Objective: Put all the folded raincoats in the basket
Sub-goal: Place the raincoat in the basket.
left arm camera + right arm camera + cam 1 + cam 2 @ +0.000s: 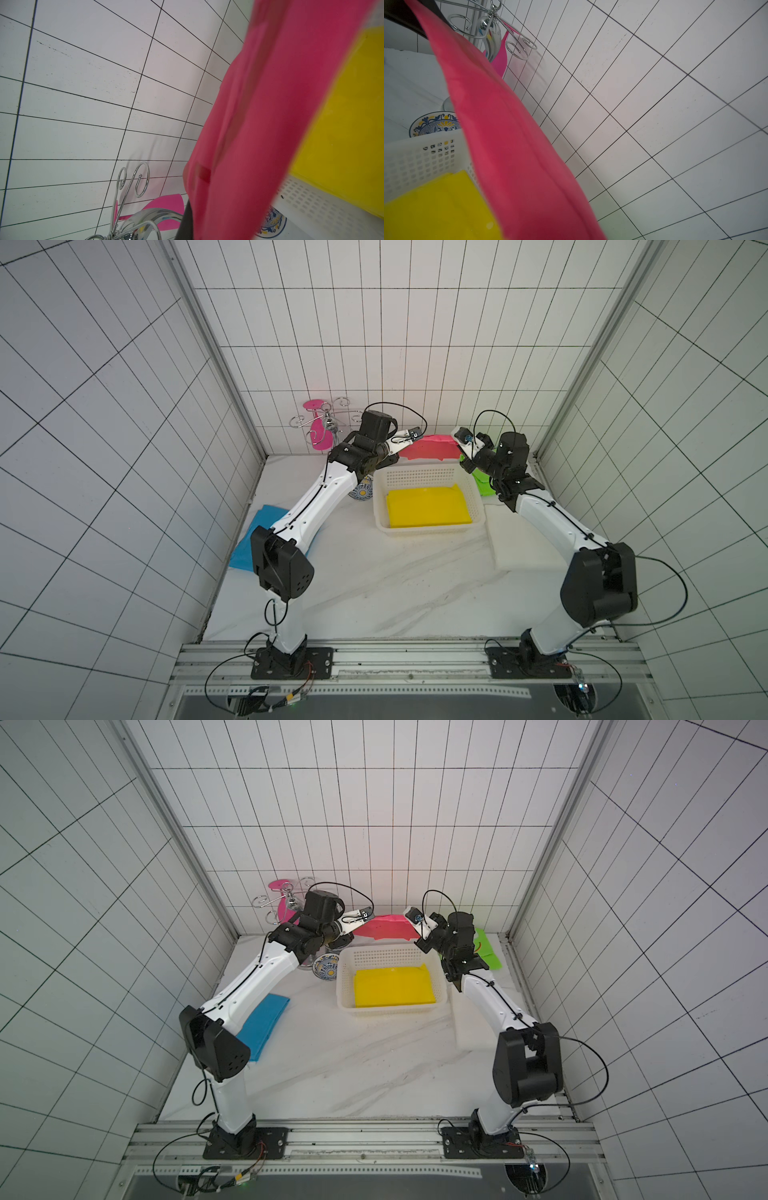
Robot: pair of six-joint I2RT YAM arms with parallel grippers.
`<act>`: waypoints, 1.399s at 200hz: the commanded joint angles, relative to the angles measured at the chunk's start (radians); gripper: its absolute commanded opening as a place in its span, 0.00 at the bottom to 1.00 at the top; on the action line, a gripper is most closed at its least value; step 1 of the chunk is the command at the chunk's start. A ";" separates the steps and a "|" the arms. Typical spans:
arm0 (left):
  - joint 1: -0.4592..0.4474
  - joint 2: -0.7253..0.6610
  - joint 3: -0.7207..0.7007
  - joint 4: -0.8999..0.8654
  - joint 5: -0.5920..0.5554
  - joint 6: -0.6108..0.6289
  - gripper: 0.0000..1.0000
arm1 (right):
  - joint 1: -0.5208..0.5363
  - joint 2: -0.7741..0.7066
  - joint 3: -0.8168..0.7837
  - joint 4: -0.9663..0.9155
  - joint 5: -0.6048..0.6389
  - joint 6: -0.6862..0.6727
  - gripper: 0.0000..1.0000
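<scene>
Start at the left. A blue folded raincoat (259, 531) lies flat on the table, half under your left arm, so you cannot see all of it. Behind it a wire rack (328, 423) stands by the back wall. A patterned bowl (360, 492) peeks out from under the arm.

Your left gripper (409, 438) is pinched tight on one end of the red raincoat (432, 449). The red raincoat is lifted up by the far edge of the basket (419, 477), not inside it yet. A yellow raincoat (428, 508) already lies flat in the basket. Your right gripper (458, 440) is pinched tight on the other end.

The red raincoat looks thin, light and soft, and probably slippery. It will sag and could come unfolded. I think holding both ends, pulled gently straight, is best.

In both wrist views the red cloth is blurry and fills the middle. You cannot see the fingertips or how much cloth they have. At the right, a green raincoat (482, 485) is mostly hidden behind the right arm. A white folded cloth (515, 539) is hard to tell from the pale table.
</scene>
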 commanded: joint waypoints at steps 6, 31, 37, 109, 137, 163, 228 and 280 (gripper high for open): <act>0.033 0.043 0.021 0.146 -0.095 -0.012 0.00 | -0.085 0.094 0.024 0.186 -0.021 -0.010 0.00; 0.033 0.065 -0.071 0.193 -0.090 0.011 0.00 | -0.130 0.158 -0.029 0.290 -0.194 -0.095 0.00; 0.034 0.063 -0.101 0.215 -0.088 0.018 0.00 | -0.143 0.175 -0.034 0.301 -0.221 -0.113 0.00; 0.007 0.013 -0.361 0.252 -0.122 0.018 0.00 | -0.185 0.282 -0.155 0.337 -0.408 -0.325 0.01; -0.018 -0.039 -0.440 0.232 -0.163 -0.006 0.00 | -0.190 0.270 -0.176 0.254 -0.446 -0.375 0.04; -0.031 -0.086 -0.492 0.199 -0.153 -0.046 0.00 | -0.192 0.238 -0.183 0.131 -0.473 -0.451 0.06; -0.069 -0.134 -0.484 -0.025 -0.082 -0.165 0.00 | -0.203 0.230 -0.055 -0.461 -0.495 -0.826 0.05; -0.083 -0.153 -0.535 -0.061 0.041 -0.157 0.00 | -0.205 0.216 -0.064 -0.549 -0.431 -0.906 0.02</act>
